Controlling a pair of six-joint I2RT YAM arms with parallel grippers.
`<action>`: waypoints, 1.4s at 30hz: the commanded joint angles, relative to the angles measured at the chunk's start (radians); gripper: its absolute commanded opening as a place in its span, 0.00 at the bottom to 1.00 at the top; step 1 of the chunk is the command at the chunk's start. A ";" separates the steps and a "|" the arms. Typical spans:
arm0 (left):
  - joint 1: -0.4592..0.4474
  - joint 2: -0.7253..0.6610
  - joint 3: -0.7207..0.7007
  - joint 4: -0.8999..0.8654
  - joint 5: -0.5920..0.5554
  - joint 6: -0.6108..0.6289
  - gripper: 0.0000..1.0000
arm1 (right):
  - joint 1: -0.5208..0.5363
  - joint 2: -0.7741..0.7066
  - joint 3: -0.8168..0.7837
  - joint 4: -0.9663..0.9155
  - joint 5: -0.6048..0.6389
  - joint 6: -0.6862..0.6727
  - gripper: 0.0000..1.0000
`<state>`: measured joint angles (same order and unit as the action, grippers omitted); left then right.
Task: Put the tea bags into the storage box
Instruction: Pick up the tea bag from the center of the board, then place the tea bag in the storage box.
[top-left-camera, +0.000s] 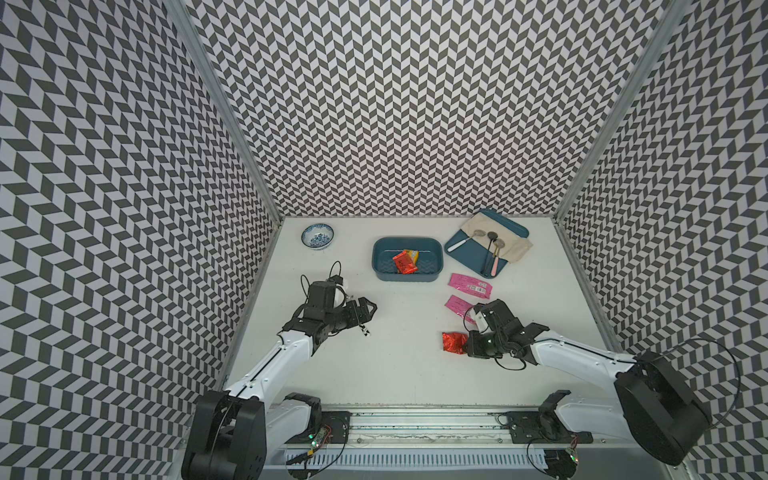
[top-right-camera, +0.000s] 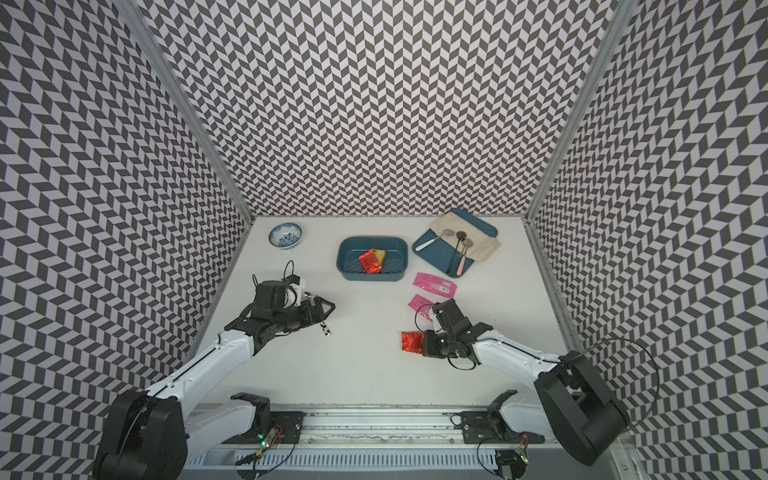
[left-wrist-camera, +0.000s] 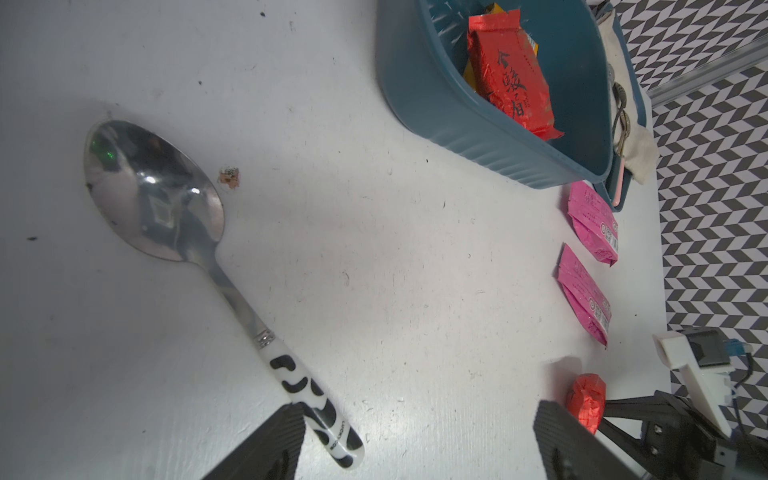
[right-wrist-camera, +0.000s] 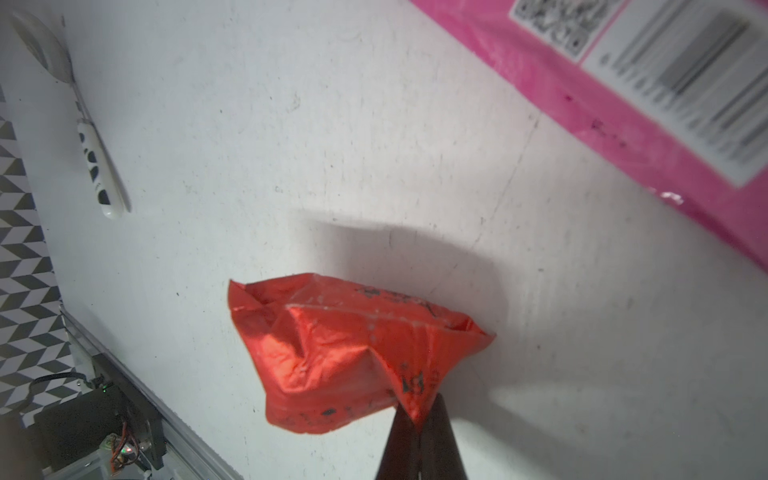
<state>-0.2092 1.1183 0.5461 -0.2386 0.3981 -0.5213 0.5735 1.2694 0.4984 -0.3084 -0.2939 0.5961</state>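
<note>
Our right claw (right-wrist-camera: 419, 415) is clamped on one corner of a red foil tea bag (top-left-camera: 453, 343). The crumpled bag juts from the fingertips toward the left arm's side, with bare table (top-left-camera: 395, 365) around it. We cannot tell whether it is lifted. A far pink tea bag (top-left-camera: 469, 286) and a near pink tea bag (top-left-camera: 456, 305) lie slanted and roughly parallel, between it and the storage box (top-left-camera: 380, 257). The right wrist hides part of the near one. In the box, a second red bag (top-left-camera: 405, 262) overlaps a yellow-orange bag (top-left-camera: 414, 254). Our left claw (left-wrist-camera: 417, 415) gapes wide beside a spoon (left-wrist-camera: 153, 191).
</note>
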 joint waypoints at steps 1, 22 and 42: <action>-0.003 0.000 0.006 -0.014 -0.011 0.028 0.92 | 0.005 -0.004 0.076 -0.014 0.012 -0.002 0.00; 0.026 0.086 0.074 0.004 -0.029 0.008 0.92 | -0.088 0.636 0.947 0.045 0.029 -0.136 0.00; 0.033 0.106 0.076 0.008 -0.049 0.035 0.92 | -0.118 0.659 1.028 -0.051 0.068 -0.156 0.38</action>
<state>-0.1825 1.2140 0.5938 -0.2340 0.3595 -0.5121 0.4595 2.0331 1.5696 -0.3450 -0.2363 0.4599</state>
